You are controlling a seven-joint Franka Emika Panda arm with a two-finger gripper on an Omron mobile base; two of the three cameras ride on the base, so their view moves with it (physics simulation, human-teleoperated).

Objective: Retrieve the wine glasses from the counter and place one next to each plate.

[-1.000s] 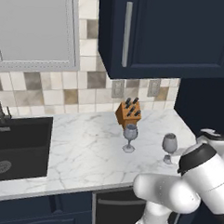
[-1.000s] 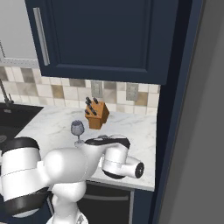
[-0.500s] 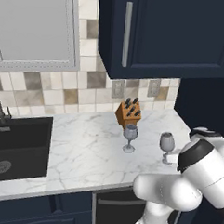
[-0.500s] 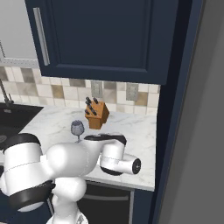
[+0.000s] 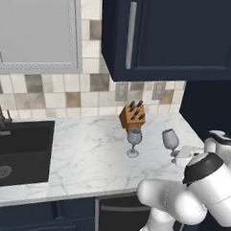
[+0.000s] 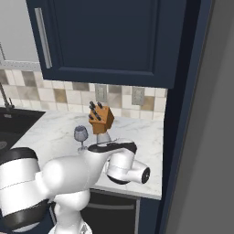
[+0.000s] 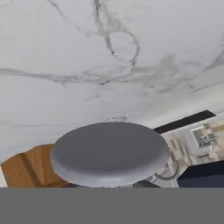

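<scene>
Two clear greyish wine glasses stand on the marble counter (image 5: 86, 154). One wine glass (image 5: 133, 140) (image 6: 81, 135) is upright in front of the knife block. The other wine glass (image 5: 170, 138) leans to one side at the counter's right end, with my gripper (image 5: 178, 157) shut on its stem. Its round foot (image 7: 109, 153) shows large and close in the hand view, just above my fingertips. In the right base view my own arm hides part of this glass. The plates are out of view.
A wooden knife block (image 5: 132, 117) (image 6: 101, 119) (image 7: 26, 168) stands by the tiled wall behind the glasses. A black sink (image 5: 19, 151) with a faucet (image 5: 0, 112) lies at the left. Navy wall cabinets (image 5: 179, 39) hang overhead, and a tall navy panel (image 6: 183, 137) bounds the counter's right end.
The gripper has gone from open to shut around the right glass's stem. That glass has tilted and shifted a little to the left. The other glass has not moved.
</scene>
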